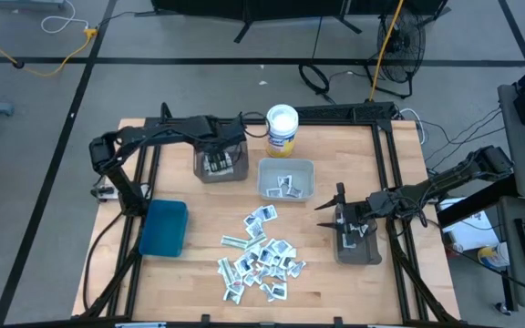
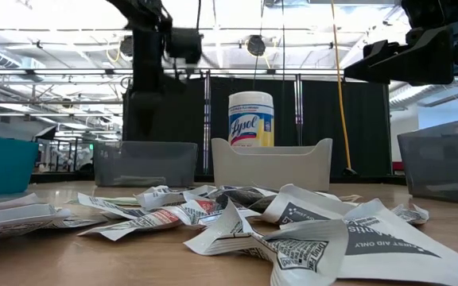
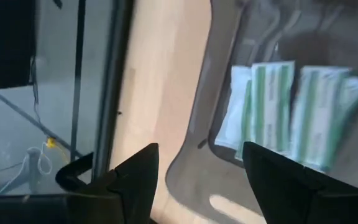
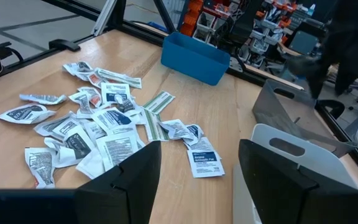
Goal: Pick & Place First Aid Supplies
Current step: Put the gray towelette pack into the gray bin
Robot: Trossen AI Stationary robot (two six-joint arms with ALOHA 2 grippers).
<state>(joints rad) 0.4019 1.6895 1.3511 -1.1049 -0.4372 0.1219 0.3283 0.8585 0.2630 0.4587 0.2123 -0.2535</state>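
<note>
Left wrist view: open left hand (image 3: 197, 180) hovers above green-striped packets (image 3: 291, 112) in the grey bin (image 3: 229, 37).

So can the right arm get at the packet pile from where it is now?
Probably yes. The right gripper hangs open over the grey bin at the table's right, and the packet pile lies in the open beside it, with nothing between them.
</note>
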